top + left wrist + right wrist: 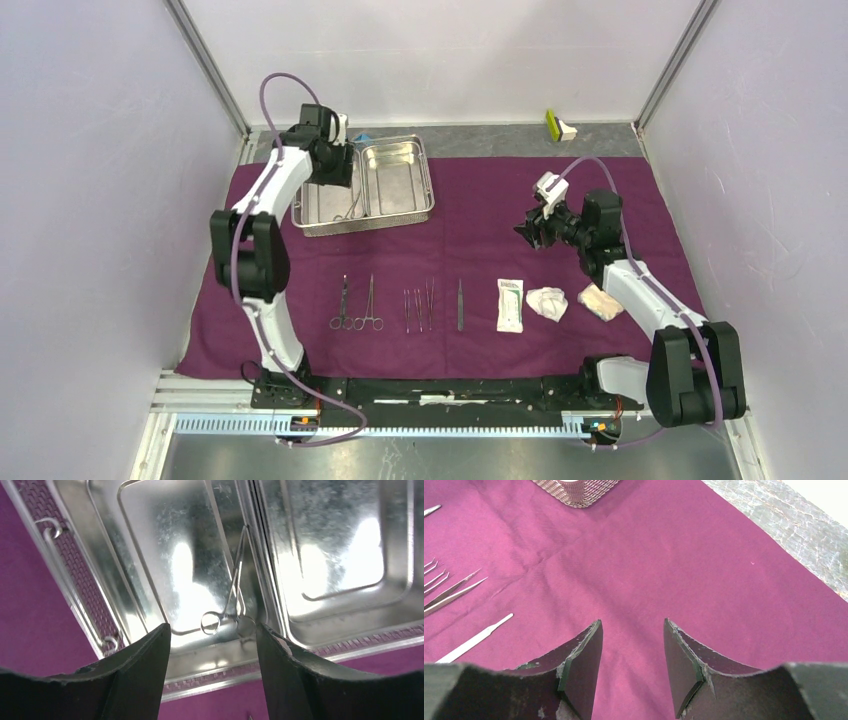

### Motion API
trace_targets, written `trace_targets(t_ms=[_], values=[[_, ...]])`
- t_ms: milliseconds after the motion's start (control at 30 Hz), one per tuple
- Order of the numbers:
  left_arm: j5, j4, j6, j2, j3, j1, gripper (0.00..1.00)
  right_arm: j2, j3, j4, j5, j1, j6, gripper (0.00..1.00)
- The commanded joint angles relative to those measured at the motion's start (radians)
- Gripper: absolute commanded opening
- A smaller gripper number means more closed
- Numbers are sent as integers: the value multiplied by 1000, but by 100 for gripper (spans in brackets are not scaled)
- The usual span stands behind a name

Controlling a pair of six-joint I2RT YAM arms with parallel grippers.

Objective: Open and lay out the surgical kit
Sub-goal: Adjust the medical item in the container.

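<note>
The purple cloth wrap [480, 215] lies spread flat. The two-compartment steel tray [400, 187] stands open at its back left. One forceps [235, 587] lies in the tray's left compartment, also seen from above [349, 209]. My left gripper [212, 630] hovers open and empty just above its ring handles. Along the front lie two forceps [357, 305], tweezers [419, 303], a slim tool [460, 303], the white packet [510, 305] and two gauze wads [547, 302]. My right gripper [631, 625] is open and empty over bare cloth [664, 565], also seen from above [530, 228].
A small yellow-green and white object [559, 125] sits on the grey table at the back right, off the cloth. A blue thing [360, 139] peeks out behind the tray. Walls close in both sides and the back. The cloth's back edge meets grey table [794, 520].
</note>
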Motion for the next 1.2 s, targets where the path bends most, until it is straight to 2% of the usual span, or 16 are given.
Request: trace_targets(t_ms=[0,200,533,600,700,1167], values=[[12,-52,56,128,120,35,70,-12,33,-13,8,-4,-40,54],[97,-146,109,244,186,76,72,33,50,-50,20,-4,-71,54],[191,-175,205,250,102,92,78,104,65,-78,56,-12,-113,54],[193,-176,220,252,102,89,84,116,68,-79,67,-13,-115,54],[182,-175,236,259,102,80,87,126,71,-82,75,-15,-117,54],[111,-134,248,314,142,9,85,146,70,-88,86,-19,-136,54]])
